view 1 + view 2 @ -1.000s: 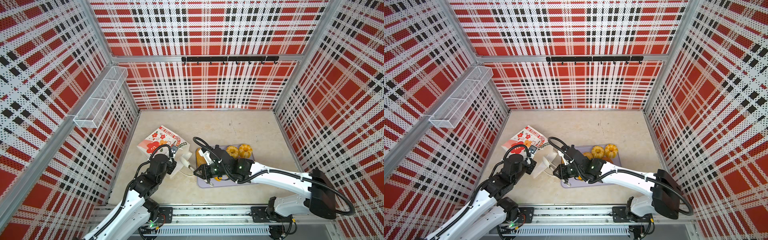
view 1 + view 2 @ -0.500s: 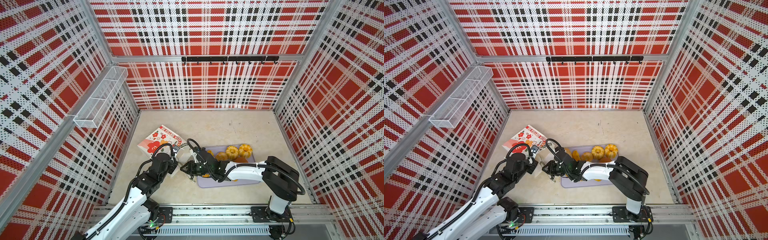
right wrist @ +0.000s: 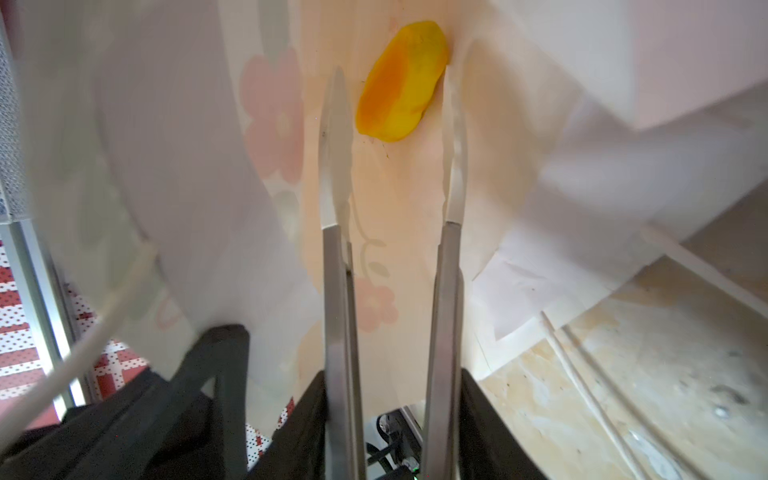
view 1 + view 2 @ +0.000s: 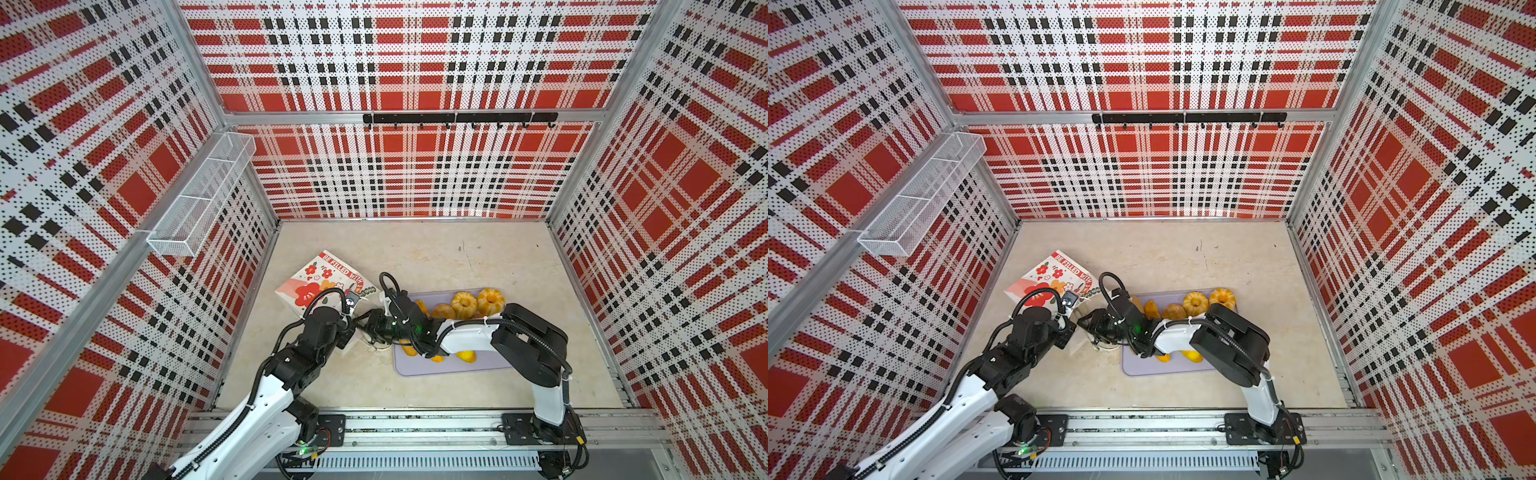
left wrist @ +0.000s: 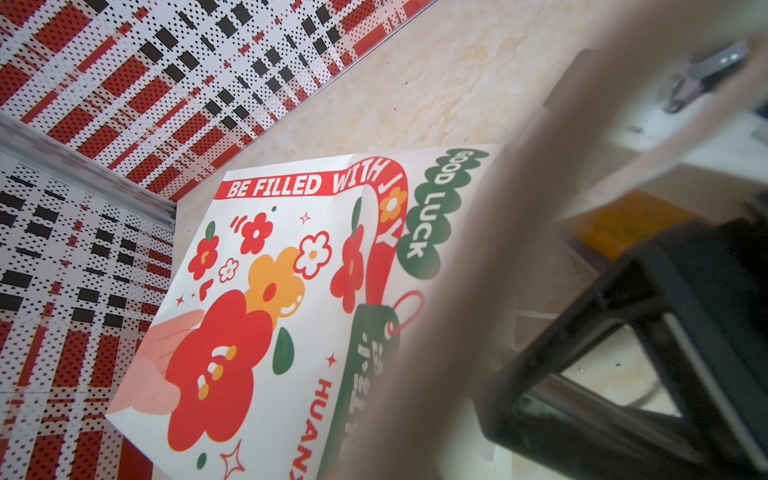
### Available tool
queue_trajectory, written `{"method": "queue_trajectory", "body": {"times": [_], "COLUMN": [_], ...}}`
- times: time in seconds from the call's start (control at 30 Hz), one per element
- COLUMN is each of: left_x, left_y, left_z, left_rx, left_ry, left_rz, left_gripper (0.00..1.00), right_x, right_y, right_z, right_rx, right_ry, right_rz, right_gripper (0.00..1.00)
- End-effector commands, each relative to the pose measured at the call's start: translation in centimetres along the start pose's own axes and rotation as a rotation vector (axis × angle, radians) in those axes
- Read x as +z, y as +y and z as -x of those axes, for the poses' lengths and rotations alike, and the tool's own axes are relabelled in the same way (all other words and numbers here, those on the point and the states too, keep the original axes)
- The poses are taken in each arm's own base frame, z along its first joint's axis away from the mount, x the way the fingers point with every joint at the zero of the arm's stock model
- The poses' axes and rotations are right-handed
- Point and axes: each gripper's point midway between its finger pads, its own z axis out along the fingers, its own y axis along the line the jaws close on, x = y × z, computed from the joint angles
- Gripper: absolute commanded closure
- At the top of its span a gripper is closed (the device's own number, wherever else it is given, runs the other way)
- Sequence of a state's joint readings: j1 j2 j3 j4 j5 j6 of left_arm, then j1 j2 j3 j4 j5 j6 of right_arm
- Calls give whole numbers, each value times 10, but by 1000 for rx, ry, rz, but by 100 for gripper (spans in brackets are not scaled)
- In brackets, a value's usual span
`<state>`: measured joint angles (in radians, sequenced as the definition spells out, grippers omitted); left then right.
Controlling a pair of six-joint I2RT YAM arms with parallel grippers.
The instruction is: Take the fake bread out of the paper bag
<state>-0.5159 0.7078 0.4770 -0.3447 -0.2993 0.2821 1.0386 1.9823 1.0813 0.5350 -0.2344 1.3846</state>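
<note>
The paper bag (image 4: 322,282) lies on its side on the table (image 4: 436,257), with its flower side up. The left gripper (image 4: 351,331) is at the bag's open end. It is closed tight, and it looks like it is pinching the paper edge there. The left wrist view shows the bag's flower side, partly hidden by a blurry strip of paper very close up.

The right gripper (image 3: 395,108) pokes into the same open end, right beside the left gripper. Its two long metal fingers (image 3: 334,166) stand a little way apart and squeeze nothing. One yellow bread (image 3: 401,83) lies deep inside the bag, just between the tips of those fingers. It is very close to one tip, but I cannot tell if they touch.

Behind the right gripper, partly under its arm, is a flat purple tray (image 4: 449,368). More bread sits on it. The ring buns (image 4: 464,304) are on the side of the tray farthest from the gripper. A roll (image 4: 442,311) is next to them, nearer the gripper. Small yellow pieces (image 4: 465,356) peek out from under the arm.
</note>
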Motion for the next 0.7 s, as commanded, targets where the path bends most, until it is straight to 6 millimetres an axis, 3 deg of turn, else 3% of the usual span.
{"method": "queue_trajectory", "body": {"times": [0.0, 0.2, 0.33, 0.57, 0.67], "left_x": [0, 0, 0, 2, 1], "left_y": [-2, -4, -6, -8, -9], "left_z": [3, 3, 2, 3, 2], "left_rx": [2, 11, 20, 24, 26], "left_ry": [-18, -15, -11, -12, -12], "left_rz": [-3, -7, -13, -23, -26], "left_gripper": [100, 100, 100, 100, 100], "right_x": [9, 27, 28, 34, 44], "right_y": [33, 18, 13, 25, 30], "right_z": [9, 11, 9, 14, 17], "right_rx": [20, 90, 97, 77, 54], "right_ry": [-18, 4, 15, 19, 30], "right_rz": [131, 115, 92, 148, 159], "right_gripper": [52, 50, 50, 51, 59]}}
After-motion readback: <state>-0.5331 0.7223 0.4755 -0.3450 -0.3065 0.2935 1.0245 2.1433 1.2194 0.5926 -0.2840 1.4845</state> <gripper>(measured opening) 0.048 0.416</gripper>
